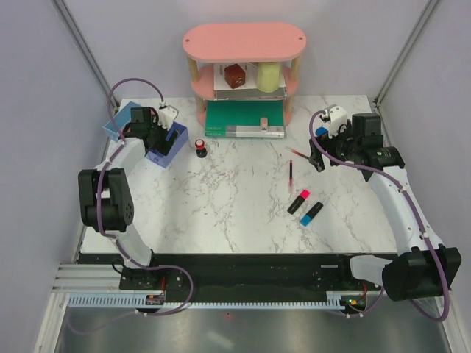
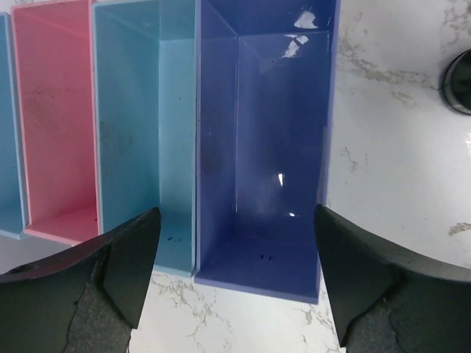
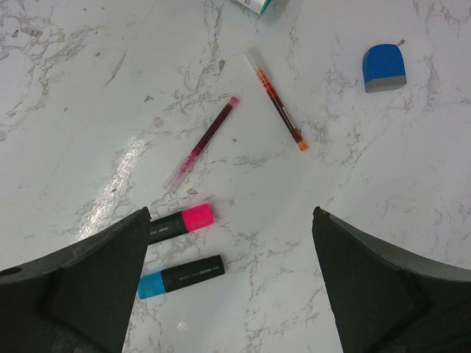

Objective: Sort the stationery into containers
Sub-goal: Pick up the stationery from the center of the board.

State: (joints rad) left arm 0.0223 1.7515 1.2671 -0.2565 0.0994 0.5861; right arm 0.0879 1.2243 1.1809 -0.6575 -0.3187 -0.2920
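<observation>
The left gripper [image 2: 235,235] is hovering with jaws spread wide, holding nothing, over the purple-blue bin [image 2: 265,147] at the end of the row of containers [image 1: 116,126], the red-black round piece [image 1: 200,147] sitting near it. The right gripper [image 3: 229,220] is hanging equally wide and empty above the pink-ended highlighter [image 3: 184,222] and blue-ended highlighter [image 3: 182,276], which are lying side by side, with a thin red pen [image 3: 202,143], a second red pen [image 3: 278,110] and a small blue piece [image 3: 383,68] lying beyond them.

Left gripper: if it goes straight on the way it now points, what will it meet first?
Probably the purple-blue bin. The open left gripper points into it, with its bare floor between the fingers. Depth is unclear; a finger may touch a wall first.
</observation>
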